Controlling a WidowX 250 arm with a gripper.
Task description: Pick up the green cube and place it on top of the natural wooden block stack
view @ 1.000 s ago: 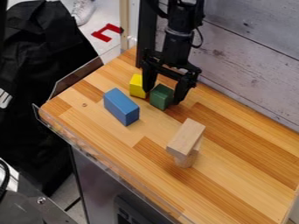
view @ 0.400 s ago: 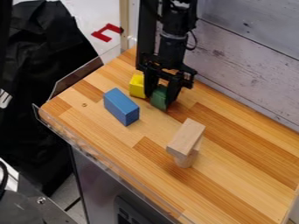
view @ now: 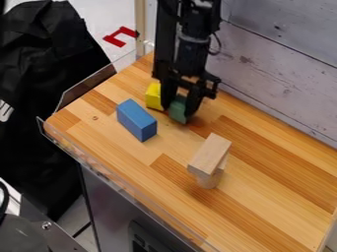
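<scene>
Currently gripper (view: 178, 113) clamped on green block (view: 177, 108), which sits between its fingers, yellow block (view: 153, 96) just outside one finger.

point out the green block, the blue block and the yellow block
green block (view: 178, 111): camera view, side face between the fingers
blue block (view: 135, 118): camera view, long upper face
yellow block (view: 153, 98): camera view, visible side left of the gripper

It looks like a lab or workshop: a black jointed robot arm (view: 194, 47) hangs over a wooden bench (view: 263, 197) edged with clear plastic (view: 112, 174), a plank wall (view: 283, 64) stands behind, and bare metal hardware with a bolt (view: 47, 226) sits in the near left corner.
</scene>
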